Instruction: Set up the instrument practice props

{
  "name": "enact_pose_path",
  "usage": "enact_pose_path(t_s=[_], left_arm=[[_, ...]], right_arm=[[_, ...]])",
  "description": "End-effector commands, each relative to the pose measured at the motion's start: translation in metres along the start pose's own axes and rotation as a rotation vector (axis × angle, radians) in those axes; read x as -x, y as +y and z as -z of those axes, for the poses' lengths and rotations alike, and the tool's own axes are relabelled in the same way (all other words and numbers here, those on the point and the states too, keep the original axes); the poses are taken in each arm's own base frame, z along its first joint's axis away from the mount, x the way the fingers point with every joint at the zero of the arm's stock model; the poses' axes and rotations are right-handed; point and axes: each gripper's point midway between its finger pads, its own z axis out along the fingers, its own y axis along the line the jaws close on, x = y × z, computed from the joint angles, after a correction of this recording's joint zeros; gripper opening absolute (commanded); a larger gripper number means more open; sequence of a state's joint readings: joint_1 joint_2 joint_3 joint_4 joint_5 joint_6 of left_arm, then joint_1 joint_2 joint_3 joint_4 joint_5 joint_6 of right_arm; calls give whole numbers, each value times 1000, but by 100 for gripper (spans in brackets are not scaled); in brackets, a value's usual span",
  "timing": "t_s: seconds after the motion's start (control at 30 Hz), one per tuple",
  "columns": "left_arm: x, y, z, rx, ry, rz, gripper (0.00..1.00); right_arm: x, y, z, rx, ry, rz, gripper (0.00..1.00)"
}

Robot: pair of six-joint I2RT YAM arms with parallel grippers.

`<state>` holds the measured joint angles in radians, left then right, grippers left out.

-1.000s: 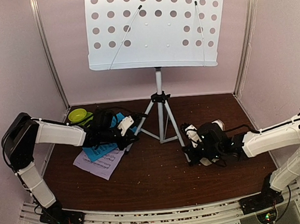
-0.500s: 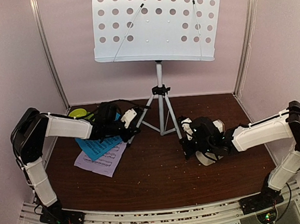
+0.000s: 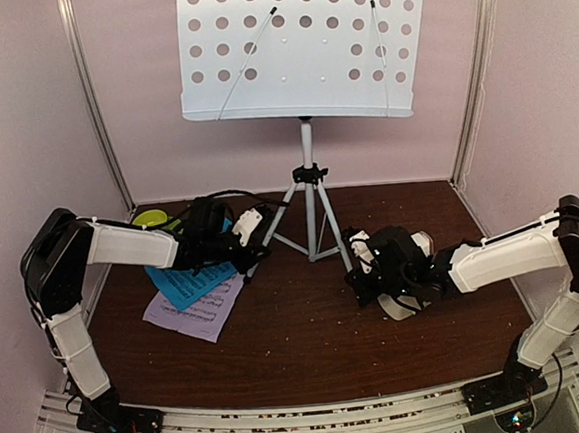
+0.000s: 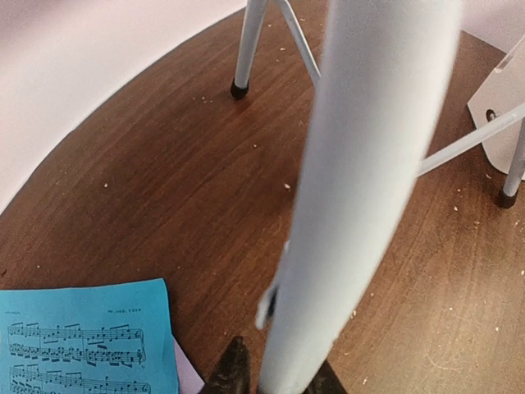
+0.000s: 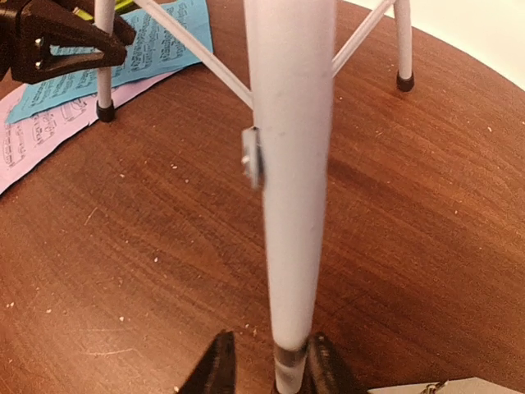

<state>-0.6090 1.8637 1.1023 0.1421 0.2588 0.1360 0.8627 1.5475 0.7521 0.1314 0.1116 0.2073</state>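
Note:
The white perforated music stand point(image 3: 296, 45) stands upright at the back on its silver tripod point(image 3: 312, 210). My left gripper point(image 3: 253, 241) is opening around the left tripod leg point(image 4: 369, 164), its jaws loose on either side. My right gripper point(image 3: 358, 263) has its jaws around the right tripod leg point(image 5: 287, 164), with a gap on the left side. The cyan page point(image 3: 189, 281) lies on the lilac page point(image 3: 192, 316) under my left arm. The cream metronome point(image 3: 405, 305) is mostly hidden under my right arm.
A lime-green bowl point(image 3: 149, 220) sits at the back left behind my left arm. Pink walls with metal corner posts point(image 3: 95, 101) close in the back and sides. The third tripod foot point(image 4: 239, 86) rests on the brown table point(image 3: 300, 346).
Since one second ago the stand has shifted slightly back, with both grippers on its legs. In the last half second almost nothing moved.

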Motion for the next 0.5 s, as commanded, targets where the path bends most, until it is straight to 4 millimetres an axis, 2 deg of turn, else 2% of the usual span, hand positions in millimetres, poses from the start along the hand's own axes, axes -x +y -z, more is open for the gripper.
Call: enact_pose_path(t_s=[0.0,0.2,0.27,0.37,0.47], left_arm=[[21,17,22,49,-43,88,29],[23,16,51,38,-57,138,65],[19,24,63,69,-47,183,71],[8,54,88,136,-68,349,73],[-24,100,114,218,-61,601,76]], right_arm=[[1,12,13,55,1,29,44],[15,18,20,74,-28,38,64],[19,18,23,75,-34,38,69],[26,18,29,75,-50,38,78],[32,17,35,72,-66,38,93]])
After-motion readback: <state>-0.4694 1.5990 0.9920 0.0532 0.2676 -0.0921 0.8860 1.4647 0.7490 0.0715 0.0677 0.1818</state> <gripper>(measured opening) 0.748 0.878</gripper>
